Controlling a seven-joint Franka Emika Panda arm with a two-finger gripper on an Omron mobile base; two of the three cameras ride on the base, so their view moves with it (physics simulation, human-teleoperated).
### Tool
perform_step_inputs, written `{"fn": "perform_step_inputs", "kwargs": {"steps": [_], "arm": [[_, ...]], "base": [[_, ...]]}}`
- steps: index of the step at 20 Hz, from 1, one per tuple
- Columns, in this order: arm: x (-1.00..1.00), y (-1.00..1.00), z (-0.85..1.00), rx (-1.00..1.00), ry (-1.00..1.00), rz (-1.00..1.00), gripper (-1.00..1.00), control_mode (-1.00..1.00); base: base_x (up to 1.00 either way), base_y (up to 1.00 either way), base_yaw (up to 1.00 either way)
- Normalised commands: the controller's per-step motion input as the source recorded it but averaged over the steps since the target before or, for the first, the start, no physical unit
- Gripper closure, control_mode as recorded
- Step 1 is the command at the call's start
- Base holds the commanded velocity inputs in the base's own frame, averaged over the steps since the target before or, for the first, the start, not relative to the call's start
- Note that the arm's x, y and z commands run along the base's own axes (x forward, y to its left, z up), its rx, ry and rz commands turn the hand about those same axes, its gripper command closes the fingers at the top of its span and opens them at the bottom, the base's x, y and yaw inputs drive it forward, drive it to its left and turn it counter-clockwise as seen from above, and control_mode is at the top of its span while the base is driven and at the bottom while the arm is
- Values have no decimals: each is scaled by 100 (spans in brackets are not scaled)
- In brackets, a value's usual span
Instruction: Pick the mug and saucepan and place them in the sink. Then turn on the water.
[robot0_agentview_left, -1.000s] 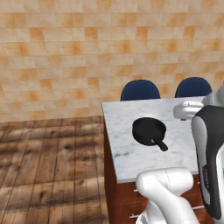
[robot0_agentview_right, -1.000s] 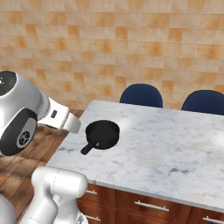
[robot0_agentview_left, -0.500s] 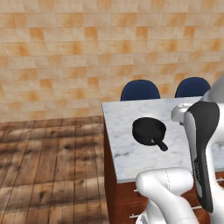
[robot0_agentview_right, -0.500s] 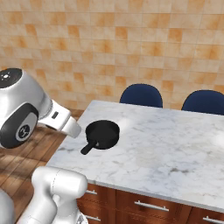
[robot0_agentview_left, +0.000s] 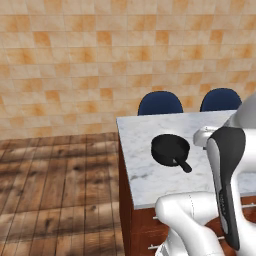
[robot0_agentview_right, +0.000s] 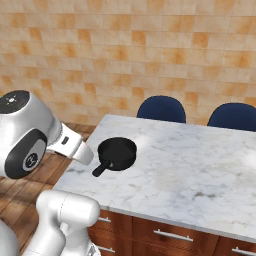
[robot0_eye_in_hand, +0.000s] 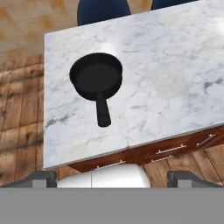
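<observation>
2 blue chairs (robot0_agentview_left: 160, 103) stand behind a white marble counter (robot0_agentview_right: 200, 170), against an orange-tiled wall (robot0_agentview_left: 75, 60), and 1 black saucepan (robot0_agentview_left: 170, 149) lies flat on that counter near its left end, as the base views show it. From the left base view the pan's short thick handle (robot0_agentview_left: 183, 165) points toward the robot and a little to the right; from the right base view it points toward the near left corner of the marble. The hand view looks down on the pan (robot0_eye_in_hand: 96, 77) from above, its handle running toward the counter's front edge, with bare marble all around it and nothing touching it. At the bottom of that view the gripper (robot0_eye_in_hand: 113, 178) shows its 2 dark finger tips (robot0_eye_in_hand: 43, 178) set far apart, with nothing between them; the pincer is spread wide and holds nothing, well above the pan. Below the counter's edge run brown wooden drawer fronts (robot0_agentview_right: 165, 235) with silver handles, and a wooden plank floor (robot0_agentview_left: 55, 190) lies to the left of the counter.
</observation>
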Motion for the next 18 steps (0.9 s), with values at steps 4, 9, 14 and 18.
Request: {"fn": "perform_step_inputs", "kwargs": {"steps": [4, 9, 14, 18], "arm": [[23, 0, -15, 0, 7, 0, -100, -100], [30, 0, -25, 0, 11, 5, -100, -100], [22, 0, -32, 0, 0, 6, -100, -100], [14, 0, -37, 0, -1, 3, -100, -100]], "base": [[0, 0, 0], [0, 0, 0], [0, 0, 0], [0, 0, 0]]}}
